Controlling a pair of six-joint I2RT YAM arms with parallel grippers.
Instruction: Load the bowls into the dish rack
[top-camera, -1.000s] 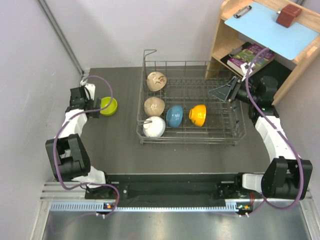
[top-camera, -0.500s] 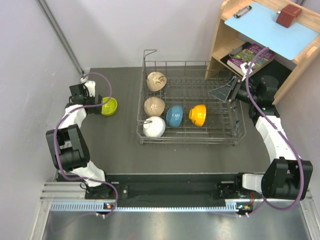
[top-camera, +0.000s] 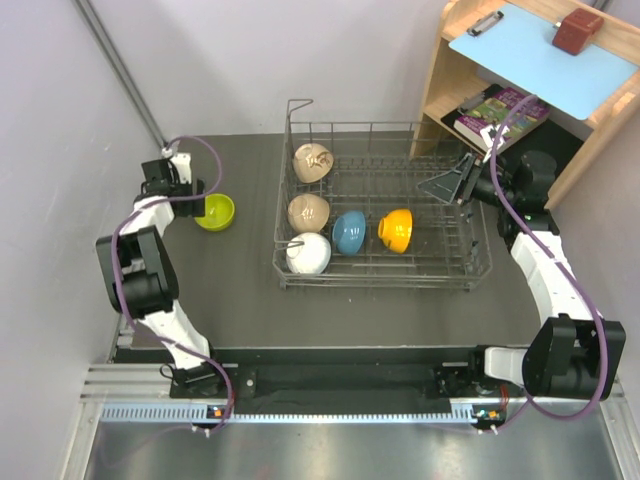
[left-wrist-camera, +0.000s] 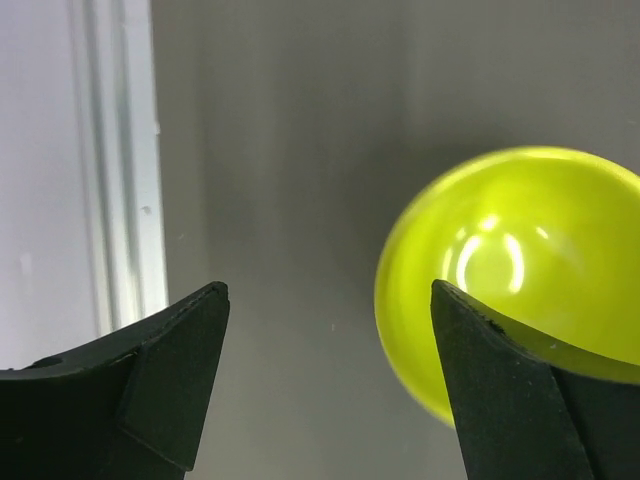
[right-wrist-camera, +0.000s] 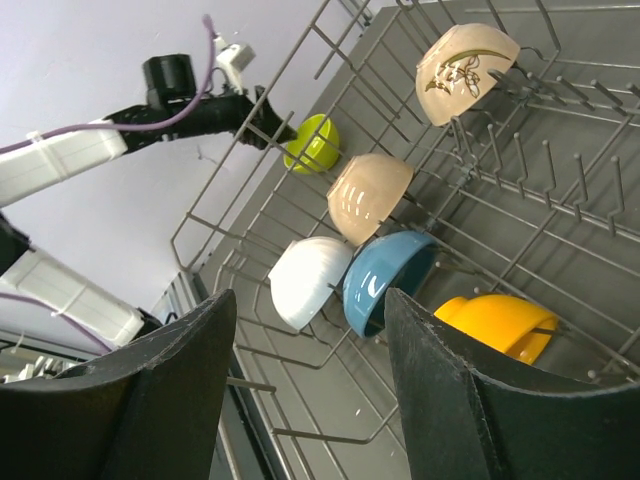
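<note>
With five bowls already seated in the dish rack (top-camera: 380, 283), one bowl sits outside it on the desk (top-camera: 240, 300).

**Dish rack.** It stands at the centre of the desk, its right end near the wooden shelf (top-camera: 440, 90). Along the left side, from far to near, sit a beige bowl with a printed pattern (top-camera: 312, 162), a plain beige bowl (top-camera: 308, 212) and a white bowl (top-camera: 308, 254). To the right of the plain beige and white bowls are a blue bowl (top-camera: 349, 232) and then an orange bowl (top-camera: 396, 230). All five are tipped on edge among the prongs.

**Remaining bowl.** The yellow-green bowl (top-camera: 215, 212) stands upright on the desk, left of the rack and well apart from it, near the left wall.

**Left tool.** The left tool (left-wrist-camera: 328, 300) is positioned at the yellow-green bowl's left side. Its jaws are spread wide. In the left wrist view the right finger (left-wrist-camera: 500, 390) overlaps the bowl's near rim, while the left finger is over bare desk. Nothing is clamped. Whether the right finger touches the rim cannot be determined.

**Right tool.** The right tool (top-camera: 445, 185) hangs above the right part of the rack, pointing left. Its jaws stand apart with nothing between them, and it touches no bowl.

**Shelf.** A book (top-camera: 500, 110) lies on the lower level.
</note>
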